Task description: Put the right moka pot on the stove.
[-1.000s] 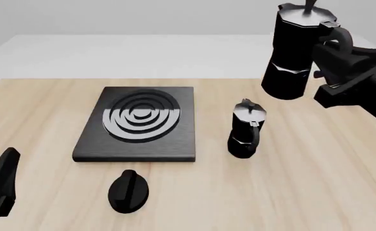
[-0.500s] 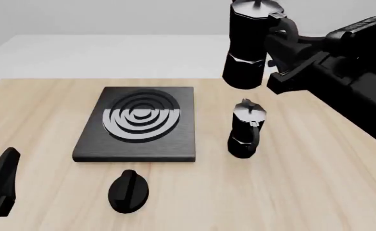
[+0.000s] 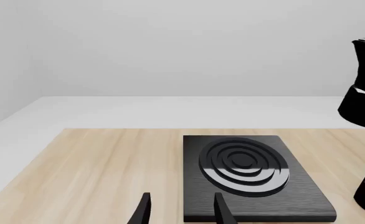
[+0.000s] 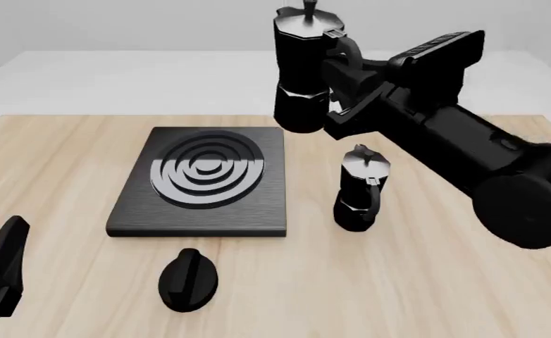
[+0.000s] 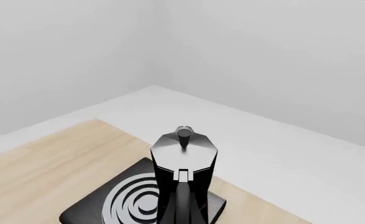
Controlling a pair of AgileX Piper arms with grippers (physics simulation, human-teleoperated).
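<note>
The right moka pot (image 4: 306, 74) hangs upright in the air, long axis vertical, knob up, above the far right corner of the stove (image 4: 203, 182) and well clear of it. Its looped handle points right, toward the right arm. That arm comes in from the right edge and slants up and left across the front view, well above the surface (image 4: 444, 274). The right end effector (image 4: 344, 70) is clamped on the pot's handle; in the right wrist view the pot (image 5: 184, 175) sits directly ahead, lid toward the camera, with the stove's rings (image 5: 139, 203) below it.

The slimmer moka pot (image 4: 361, 189) stands upright on the surface just right of the stove. A black oval knob (image 4: 188, 279) lies near of the stove. The left end effector (image 3: 181, 213) rests low at the near left, fingers apart, holding nothing.
</note>
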